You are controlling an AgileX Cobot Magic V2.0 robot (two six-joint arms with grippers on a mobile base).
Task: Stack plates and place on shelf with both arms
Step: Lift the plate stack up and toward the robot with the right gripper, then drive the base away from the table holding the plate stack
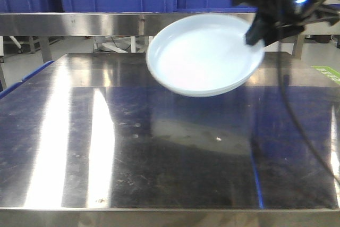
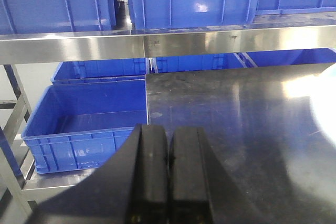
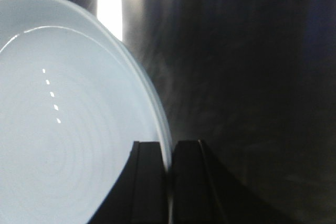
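Stacked plates (image 1: 204, 57), tilted, rim in R gripper (image 1: 258, 33), above table (image 1: 159, 158)

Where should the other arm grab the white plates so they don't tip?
Probably the free rim opposite the right gripper, approached from the left by the left gripper. The plates hang tilted, pinched at one edge; their thin lip suits a pinch.

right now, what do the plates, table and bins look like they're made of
Plates: pale, glossy, with small light glints; likely glazed ceramic, though melamine can't be ruled out.
Table: stainless steel, brushed, with streaky reflections and fine scratches.
Bins: blue moulded plastic, semi-gloss, with ribbed walls.
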